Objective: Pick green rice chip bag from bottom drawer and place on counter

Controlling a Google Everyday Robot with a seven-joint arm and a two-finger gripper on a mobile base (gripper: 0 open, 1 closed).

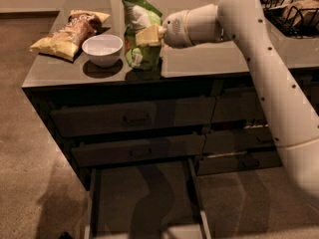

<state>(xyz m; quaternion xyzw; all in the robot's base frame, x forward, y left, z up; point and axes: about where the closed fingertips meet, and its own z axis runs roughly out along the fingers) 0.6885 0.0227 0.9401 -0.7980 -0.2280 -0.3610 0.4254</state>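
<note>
Glossy grey-brown counter point(209, 63), brown carpet point(30, 158). End effector point(148, 35) clamped on green rice chip bag point(137, 15), upright near front edge, beside white bowl point(102, 48). Bottom drawer point(144, 198) open. Label unreadable.

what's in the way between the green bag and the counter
Nothing visible. The gripper holds the green rice chip bag right over bare counter; the white bowl sits just beside it.

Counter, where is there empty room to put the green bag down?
Bare counter runs along the front edge, between the green rice chip bag, gripped by the end effector over the counter, and the wire basket. The left corner is crowded: white bowl and yellow chip bags.
</note>
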